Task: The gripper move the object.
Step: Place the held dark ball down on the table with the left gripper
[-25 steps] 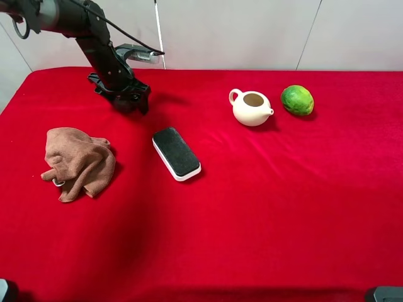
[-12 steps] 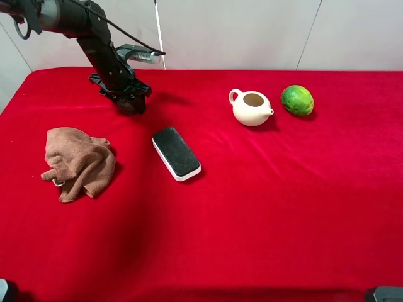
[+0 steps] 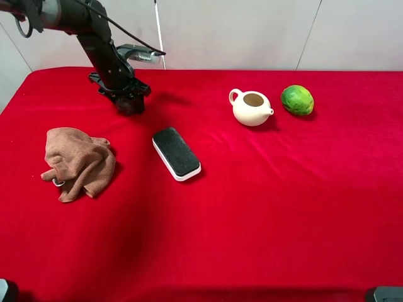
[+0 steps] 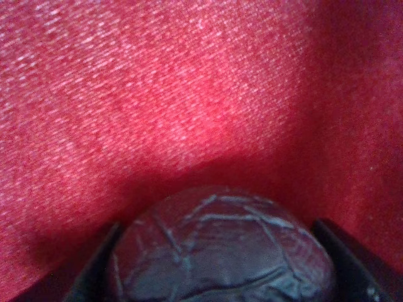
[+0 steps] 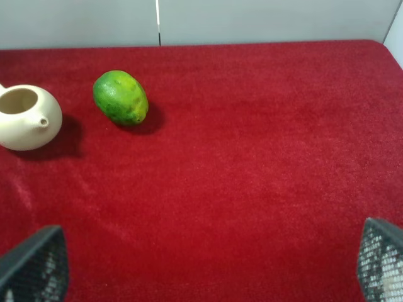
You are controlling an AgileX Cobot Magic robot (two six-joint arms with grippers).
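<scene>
Left gripper: clamped on the ball, one black finger on each side of it, both touching it

Ball is dark maroon-brown with a pale crackle pattern and fills the near part of the left wrist view. Red cloth sits close beyond it, with a shadow right at the ball's edge. Can't tell whether the ball touches the cloth or sits just off it

From the high camera the ball shows as a dark round lump at the bottom of the claw, between my left fingers. That puts it at the far left of the table, near the back edge. My left arm comes in from the top-left corner and slopes down to that spot

Nearest item is the eraser block, black top and white base, lying at an angle on the cloth, nearer the camera and right of the claw, not touching it. Brown rag is crumpled to the left of the eraser, well clear of the claw

Cream teapot stands upright with no lid on, right of centre near the back. Green fruit is just to its right, small gap between them

Right gripper: fingers spread wide, nothing between them, only bare cloth underneath. Teapot and fruit sit well ahead of it
</scene>
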